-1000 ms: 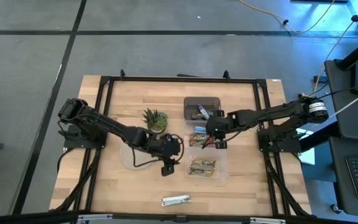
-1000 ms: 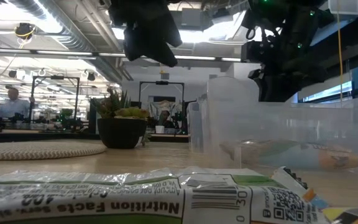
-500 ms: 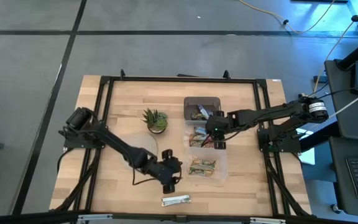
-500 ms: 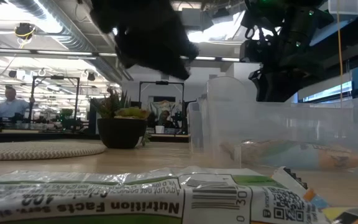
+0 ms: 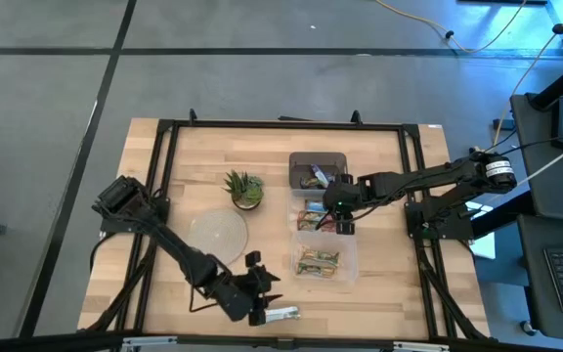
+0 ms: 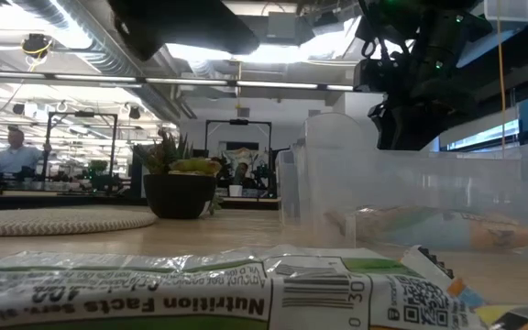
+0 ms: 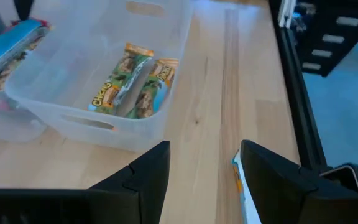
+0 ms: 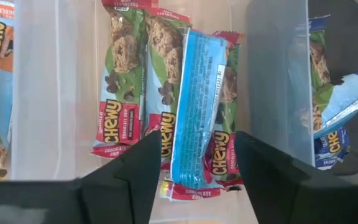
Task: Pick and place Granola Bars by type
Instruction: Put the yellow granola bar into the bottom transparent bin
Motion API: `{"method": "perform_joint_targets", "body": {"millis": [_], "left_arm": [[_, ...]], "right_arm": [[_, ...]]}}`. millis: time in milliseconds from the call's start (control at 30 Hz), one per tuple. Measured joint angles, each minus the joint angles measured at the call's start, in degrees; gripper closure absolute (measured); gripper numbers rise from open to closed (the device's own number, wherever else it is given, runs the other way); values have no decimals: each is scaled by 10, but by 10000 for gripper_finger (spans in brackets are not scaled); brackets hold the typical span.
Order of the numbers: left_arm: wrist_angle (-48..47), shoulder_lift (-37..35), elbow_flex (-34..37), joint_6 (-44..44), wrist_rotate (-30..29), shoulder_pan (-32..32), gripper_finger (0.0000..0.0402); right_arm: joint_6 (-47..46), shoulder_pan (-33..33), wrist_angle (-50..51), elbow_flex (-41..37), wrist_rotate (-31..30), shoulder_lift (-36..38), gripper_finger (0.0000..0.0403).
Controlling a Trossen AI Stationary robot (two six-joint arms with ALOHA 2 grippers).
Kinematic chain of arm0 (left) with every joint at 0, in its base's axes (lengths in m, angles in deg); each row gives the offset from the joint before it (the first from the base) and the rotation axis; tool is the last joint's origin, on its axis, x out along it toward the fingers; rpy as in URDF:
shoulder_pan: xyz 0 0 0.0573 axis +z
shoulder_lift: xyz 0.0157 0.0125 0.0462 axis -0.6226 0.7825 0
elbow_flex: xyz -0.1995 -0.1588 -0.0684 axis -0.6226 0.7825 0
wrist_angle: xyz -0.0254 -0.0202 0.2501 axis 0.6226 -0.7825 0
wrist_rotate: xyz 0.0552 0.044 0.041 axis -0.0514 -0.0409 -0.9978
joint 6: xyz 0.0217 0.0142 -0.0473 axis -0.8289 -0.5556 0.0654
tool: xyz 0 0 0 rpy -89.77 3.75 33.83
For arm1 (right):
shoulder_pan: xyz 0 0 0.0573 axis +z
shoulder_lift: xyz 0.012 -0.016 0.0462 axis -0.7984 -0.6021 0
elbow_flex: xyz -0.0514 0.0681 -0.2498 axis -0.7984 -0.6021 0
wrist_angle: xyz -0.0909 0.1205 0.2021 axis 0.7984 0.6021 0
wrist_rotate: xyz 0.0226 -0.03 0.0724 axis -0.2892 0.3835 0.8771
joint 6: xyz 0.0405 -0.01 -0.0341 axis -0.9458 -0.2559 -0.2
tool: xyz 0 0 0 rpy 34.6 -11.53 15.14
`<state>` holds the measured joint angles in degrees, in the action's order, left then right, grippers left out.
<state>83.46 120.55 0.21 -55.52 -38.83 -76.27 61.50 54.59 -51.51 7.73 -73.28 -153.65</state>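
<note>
One silver-white bar (image 5: pixel 278 314) lies alone on the desk (image 5: pixel 194 156) at its near edge, its wrapper crinkled and printed with nutrition facts. We see the left gripper (image 5: pixel 258 303) just beside it, fingers (image 7: pixel 146 180) apart and empty. Farther in, a clear bin (image 5: pixel 324 261) holds green-and-tan bars (image 7: pixel 129 87). Beyond it our right gripper (image 5: pixel 343 205) hovers with open fingers (image 8: pixel 132 174) over the middle bin (image 8: pixel 61 93), where green-and-red Chewy bars (image 8: pixel 120 81) lie under a blue-wrapped one (image 8: pixel 197 106).
</note>
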Motion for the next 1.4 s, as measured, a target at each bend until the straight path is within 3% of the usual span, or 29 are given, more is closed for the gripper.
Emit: {"method": "perform_joint_targets", "body": {"millis": [167,400,600,767,1133,1400], "left_arm": [[50,27,0,33,-29,-25,213],[72,76,-4,5,-62,-57,213],[69,146,-64,-31,-61,-71,213],[-7,198,-121,-33,-88,-75,213],[-39,227,-131,74,-17,-74,214],[-58,228,-132,46,-6,-62,245]], "right_arm": [[-4,0,0,0,0,0,196],[-4,-2,-5,0,-2,0,196],[-4,-4,-7,0,-2,0,196],[-4,-4,-11,0,-2,0,196],[-2,-4,-22,0,-20,0,196],[-2,-4,-22,0,-21,0,196]]}}
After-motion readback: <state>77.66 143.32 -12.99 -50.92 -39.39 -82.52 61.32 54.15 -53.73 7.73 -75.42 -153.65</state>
